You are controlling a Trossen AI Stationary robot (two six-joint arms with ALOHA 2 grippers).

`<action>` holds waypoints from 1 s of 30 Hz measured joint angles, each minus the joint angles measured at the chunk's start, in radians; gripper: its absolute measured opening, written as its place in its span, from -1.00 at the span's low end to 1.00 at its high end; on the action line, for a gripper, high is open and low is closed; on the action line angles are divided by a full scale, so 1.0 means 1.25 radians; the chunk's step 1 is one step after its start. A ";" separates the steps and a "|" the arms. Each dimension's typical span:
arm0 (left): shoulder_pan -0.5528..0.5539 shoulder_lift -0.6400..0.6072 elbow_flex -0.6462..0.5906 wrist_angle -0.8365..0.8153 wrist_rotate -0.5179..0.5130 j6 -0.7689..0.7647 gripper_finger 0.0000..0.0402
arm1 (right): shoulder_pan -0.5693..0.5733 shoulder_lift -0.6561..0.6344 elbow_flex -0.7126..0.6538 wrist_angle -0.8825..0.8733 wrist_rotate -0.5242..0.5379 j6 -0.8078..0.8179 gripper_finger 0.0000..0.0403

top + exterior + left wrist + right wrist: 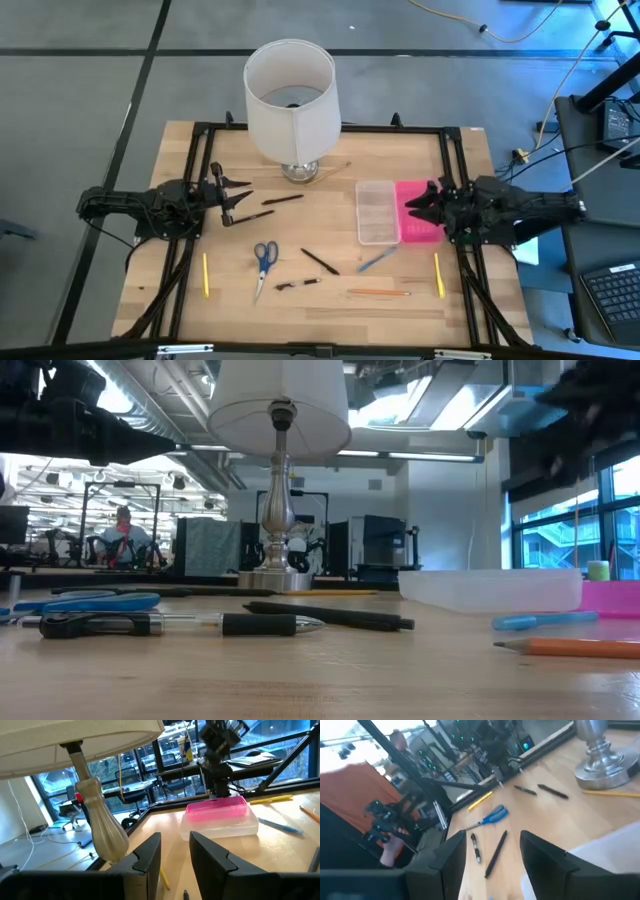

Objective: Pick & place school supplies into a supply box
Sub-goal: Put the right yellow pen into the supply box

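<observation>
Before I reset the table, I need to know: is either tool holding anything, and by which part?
Nothing is held. The left tool and right tool both show open fingers with only empty space between them.

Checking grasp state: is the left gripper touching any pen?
Apart. High view shows the open left gripper above bare table, a gap from the nearest pen; left wrist view shows nothing between its fingers.

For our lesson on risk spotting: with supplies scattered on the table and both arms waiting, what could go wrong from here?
1. The lamp stands close behind the left pincer; a wide swing might topple it.
2. The right pincer hovers over the supply box's pink lid and could nudge the box.
3. The thin yellow pencil lies flat, so open fingers may slip off it.
</observation>
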 joint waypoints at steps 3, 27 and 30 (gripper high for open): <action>0.000 0.000 0.000 0.000 0.000 0.000 -0.51 | 0.000 0.110 0.127 -0.137 0.002 0.000 -0.09; 0.000 0.000 0.000 0.017 -0.079 -0.001 -0.51 | 0.359 0.837 0.442 -0.818 -0.180 0.743 -0.10; 0.000 0.000 0.000 0.017 -0.078 -0.003 -0.51 | 0.413 0.881 0.442 -0.779 -0.227 0.794 -0.10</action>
